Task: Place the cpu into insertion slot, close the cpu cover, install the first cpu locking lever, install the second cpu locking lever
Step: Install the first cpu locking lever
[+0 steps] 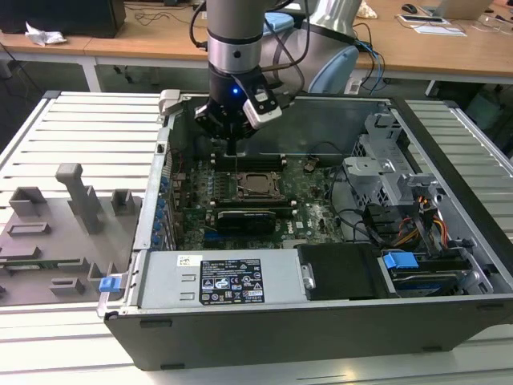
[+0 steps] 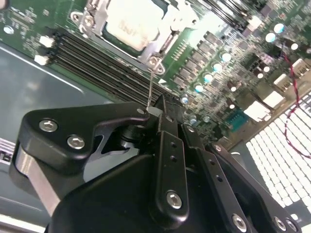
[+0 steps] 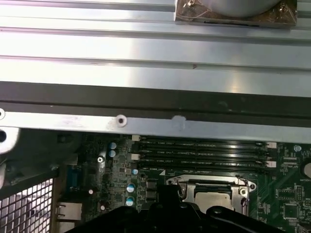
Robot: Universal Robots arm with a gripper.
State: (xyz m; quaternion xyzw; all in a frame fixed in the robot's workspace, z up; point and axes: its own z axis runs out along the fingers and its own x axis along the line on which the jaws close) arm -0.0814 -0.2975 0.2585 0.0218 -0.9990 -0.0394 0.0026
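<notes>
The cpu (image 2: pixel 127 26), a silvery-grey square, sits in the insertion slot on the green motherboard, also in the exterior view (image 1: pixel 258 184) and the first wrist view (image 3: pixel 211 196). The cpu cover (image 2: pixel 166 25) lies flat as a metal frame around the chip and hides most of the slot. A thin wire locking lever (image 2: pixel 151 85) rises from the cover's corner to my gripper (image 2: pixel 154 112). The black fingers are shut on the lever's free end. In the exterior view my gripper (image 1: pixel 233 144) hangs inside the case, just behind the socket.
Long black memory slots (image 2: pixel 97 63) run beside the socket, between it and the case wall (image 3: pixel 155 48). A long black card (image 1: pixel 244 218) lies in front of the socket. A drive cage (image 1: pixel 385 172) and cables (image 1: pixel 425 224) are on the exterior view's right, and a grey fixture tray (image 1: pixel 56 233) on its left.
</notes>
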